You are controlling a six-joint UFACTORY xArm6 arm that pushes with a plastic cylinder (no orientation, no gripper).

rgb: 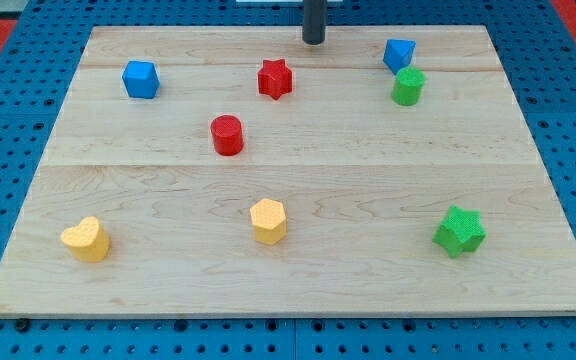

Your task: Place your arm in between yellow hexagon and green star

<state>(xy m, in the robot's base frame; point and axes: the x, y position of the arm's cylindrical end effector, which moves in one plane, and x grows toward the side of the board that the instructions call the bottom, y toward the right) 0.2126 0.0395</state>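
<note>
Down at the view's bottom, the yellow hexagon (pixel 268 221) and green star (pixel 459 231) sit well apart, roughly level with each other on the surface (pixel 368 150). My tip (pixel 313 41), a bare rod end effector with nothing to spread or pinch, is way up at the view's top edge, touching no block; the red star (pixel 276 79) is nearest it. So the open gap between those two lies toward the view's bottom and a bit right of my tip. Looks like a clear diagonal run, passing left of the green cylinder (pixel 407 87).

Lab bench setup — blue pegboard base (pixel 28 330), pale wooden board (pixel 288 190), small coloured blocks
</note>
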